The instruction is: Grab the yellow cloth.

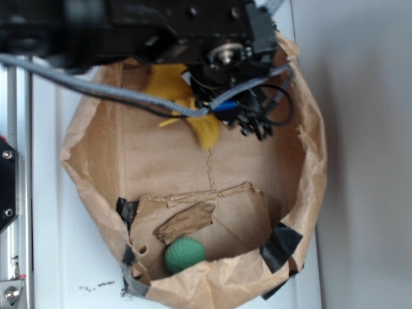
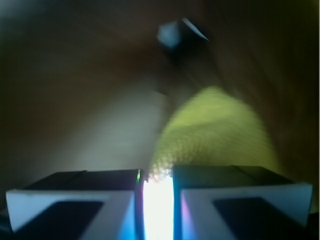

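The yellow cloth [image 1: 205,131] lies bunched at the far end of an open brown paper bag [image 1: 313,154], partly hidden beneath my black arm [image 1: 193,26]. In the wrist view the cloth [image 2: 215,130] stretches away from my gripper [image 2: 158,175]. The jaws stand close together, and a pinch of yellow terry fabric fills the narrow gap between them, washed out by glare. In the exterior view the arm and its cables hide the fingers.
A green ball [image 1: 185,254] and a brown cardboard scrap [image 1: 183,223] lie at the near end of the bag. Black tape [image 1: 281,246] patches the bag's rim. The bag's walls surround the arm. A metal rail [image 1: 9,193] runs along the left.
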### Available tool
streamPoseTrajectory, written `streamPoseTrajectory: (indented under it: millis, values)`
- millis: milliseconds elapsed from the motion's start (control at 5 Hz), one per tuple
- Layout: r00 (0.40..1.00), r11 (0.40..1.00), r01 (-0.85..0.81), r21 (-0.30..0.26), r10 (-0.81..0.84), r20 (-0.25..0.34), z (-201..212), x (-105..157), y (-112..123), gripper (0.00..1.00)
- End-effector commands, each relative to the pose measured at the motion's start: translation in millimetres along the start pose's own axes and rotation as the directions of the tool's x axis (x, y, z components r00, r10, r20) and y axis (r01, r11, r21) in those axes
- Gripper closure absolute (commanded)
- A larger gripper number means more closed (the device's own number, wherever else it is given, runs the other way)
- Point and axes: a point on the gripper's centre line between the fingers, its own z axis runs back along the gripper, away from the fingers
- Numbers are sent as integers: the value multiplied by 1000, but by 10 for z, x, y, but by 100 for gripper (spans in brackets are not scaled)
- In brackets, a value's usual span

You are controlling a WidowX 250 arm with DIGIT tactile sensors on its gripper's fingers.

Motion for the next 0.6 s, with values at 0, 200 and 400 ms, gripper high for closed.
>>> streamPoseTrajectory:
  millis: [0,200,400]
  values:
    - [976,966,216,-139,-217,11,874,-408,-161,100]
    - [963,945,263,-192,-269,-2,1049,-488,-160,100]
    - [963,952,270,-147,-265,56,1101,-513,-140,100]
